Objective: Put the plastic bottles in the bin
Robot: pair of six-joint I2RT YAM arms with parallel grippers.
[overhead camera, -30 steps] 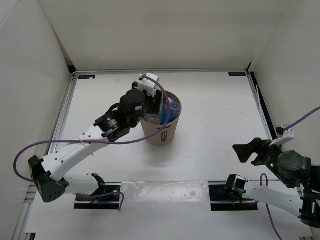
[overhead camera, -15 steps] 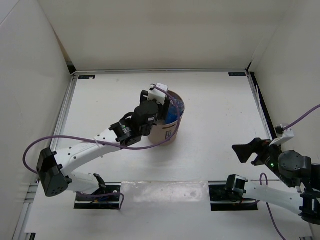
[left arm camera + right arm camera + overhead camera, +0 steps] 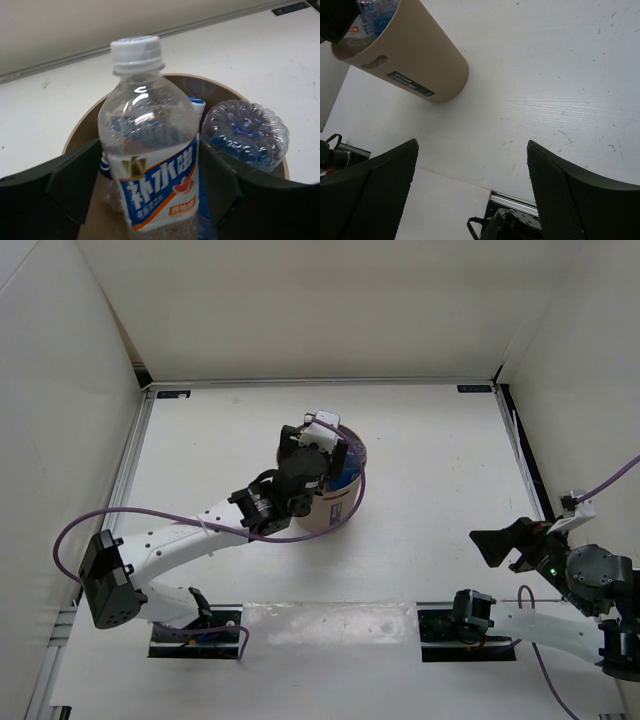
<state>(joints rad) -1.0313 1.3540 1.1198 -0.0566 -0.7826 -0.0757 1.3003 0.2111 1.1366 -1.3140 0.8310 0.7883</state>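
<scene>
The tan bin (image 3: 338, 508) stands mid-table; it also shows in the right wrist view (image 3: 420, 65). My left gripper (image 3: 322, 452) is over its mouth, opening around a clear plastic bottle (image 3: 150, 165) with a white cap and a blue-and-white label. That bottle stands upright, its lower part inside the bin's rim (image 3: 227, 92). Beside it in the bin lies another clear bottle, blue-tinted base up (image 3: 245, 130), and a third with a blue-and-white cap (image 3: 197, 105) behind. My right gripper (image 3: 497, 540) is open and empty, raised at the right near side.
White walls enclose the table on three sides. Two black mounting plates (image 3: 455, 625) sit at the near edge by the arm bases. A purple cable (image 3: 150, 515) loops over the left arm.
My left arm has shifted slightly over the bin and lowered the bottle into it. The right arm has barely moved.
</scene>
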